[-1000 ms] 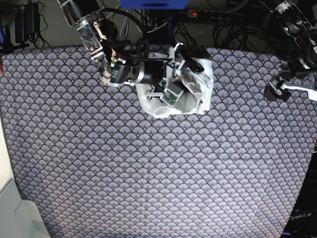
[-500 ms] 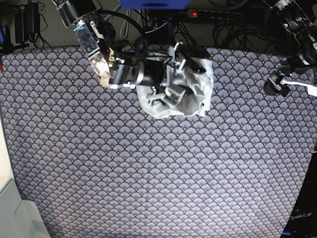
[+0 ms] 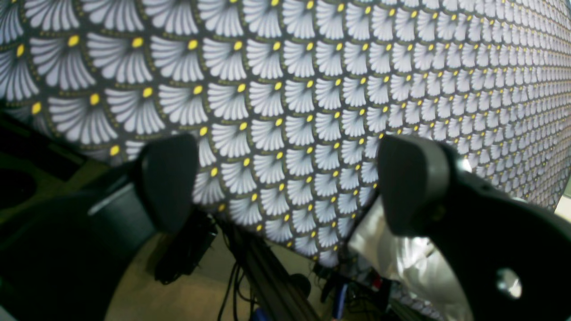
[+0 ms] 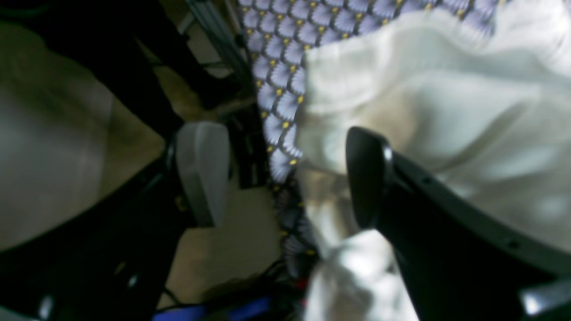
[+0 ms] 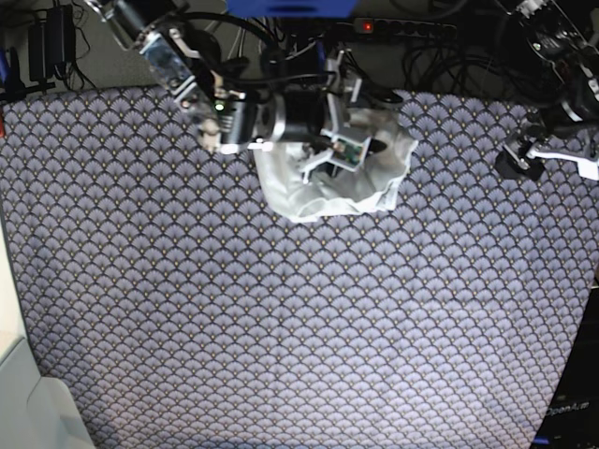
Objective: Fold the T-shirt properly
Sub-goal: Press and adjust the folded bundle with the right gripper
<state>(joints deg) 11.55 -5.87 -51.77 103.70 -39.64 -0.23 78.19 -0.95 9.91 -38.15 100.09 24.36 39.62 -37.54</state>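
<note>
T-shirt (image 5: 328,182) lies bunched at the table's (image 5: 281,327) far edge, under the right hand (image 4: 285,178) — fingers apart, gripping nothing. A second ago it sat lower in the heap; now lifted, cloth respread slightly. Left hand (image 3: 285,183) — apart, empty, well away. Folding remains unstarted.

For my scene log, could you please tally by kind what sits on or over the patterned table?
Crumpled white cloth T-shirt: 1
Black robot tools, both open: 2, the right tool over the T-shirt's edge, the left tool over the scallop-patterned grey table cover
Table cover: 1
Total: 4
</note>
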